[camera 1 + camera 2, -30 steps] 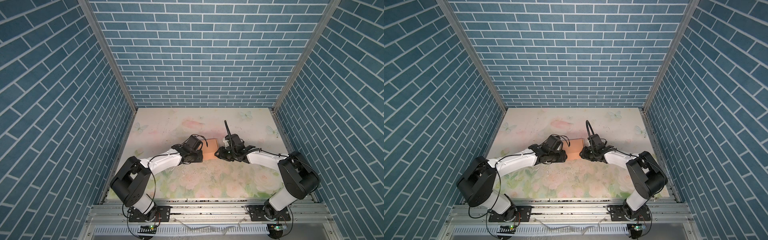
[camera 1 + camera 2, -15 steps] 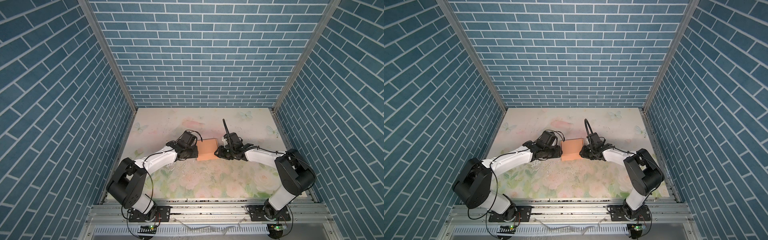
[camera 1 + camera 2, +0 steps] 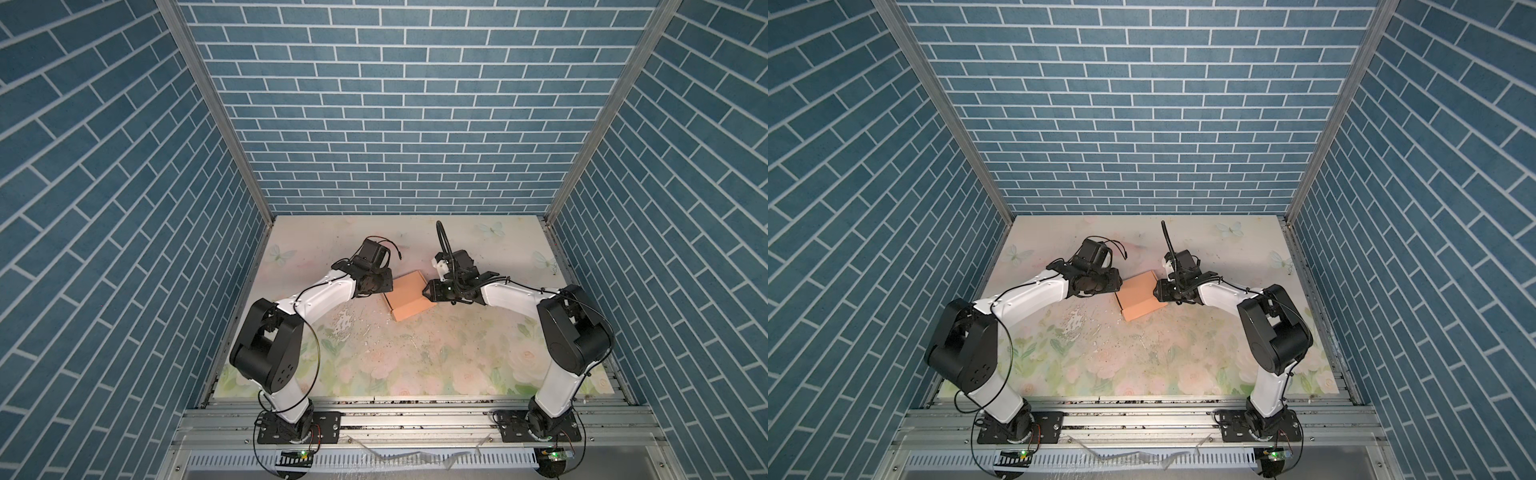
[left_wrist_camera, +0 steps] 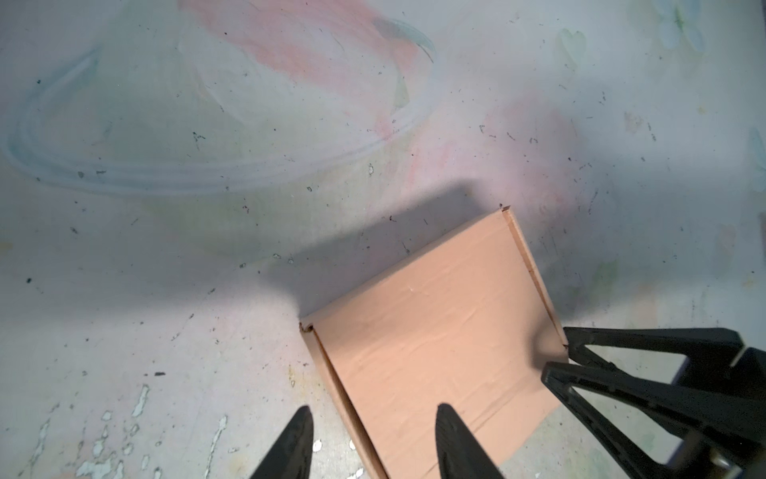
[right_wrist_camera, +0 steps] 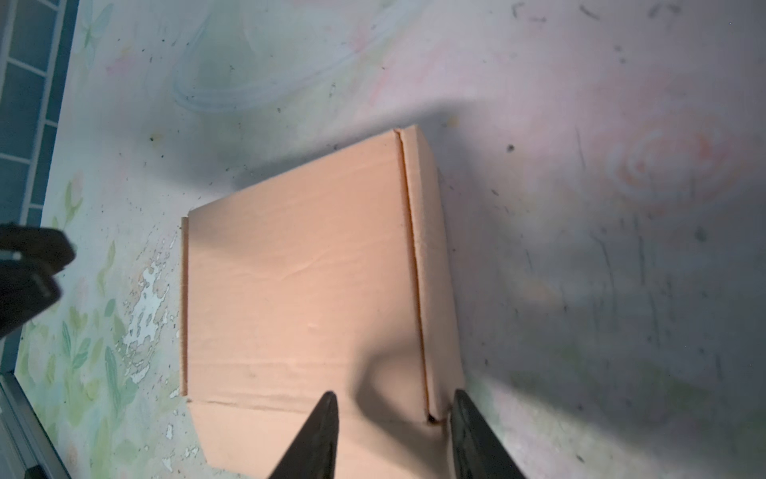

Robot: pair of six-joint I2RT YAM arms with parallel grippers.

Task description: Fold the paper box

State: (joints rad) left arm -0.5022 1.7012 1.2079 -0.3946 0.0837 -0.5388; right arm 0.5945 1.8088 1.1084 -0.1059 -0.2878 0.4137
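On the middle of the flowered table [image 3: 374, 353], the paper box [image 3: 409, 295] lies flat with its lid down, between both arms.
The left gripper [image 4: 374, 408] is spread over one box edge and the right gripper [image 5: 394, 394] is spread astride a corner. The frame cuts off the fingers, and contact is unclear.

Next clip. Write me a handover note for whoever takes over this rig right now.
Left gripper: open, tips straddling one edge of the paper box, holding nothing.
Right gripper: open, astride a corner on the opposite side, holding nothing.
Box: flat on the table between the grippers, lid down.
Done: looks folded shut.
Left: check the lid flaps are tucked; back both arms off.
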